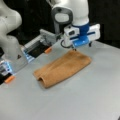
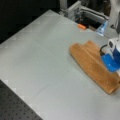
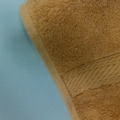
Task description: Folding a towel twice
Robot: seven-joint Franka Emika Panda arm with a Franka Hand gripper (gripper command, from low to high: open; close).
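Towel [image 1: 62,68] folded, flat on table [image 1: 95,100]; gripper [image 1: 82,45] over its far end.

What we cannot make out

In a front view the gripper [image 2: 115,65] is cut by the right edge, hiding part of the towel [image 2: 93,66] beneath; in a front view we see the gripper [image 1: 82,45] low at the towel's [image 1: 62,68] far end, its fingertips too blurred to read. In the wrist view the towel [image 3: 82,50] runs past the edges, and no fingers show.
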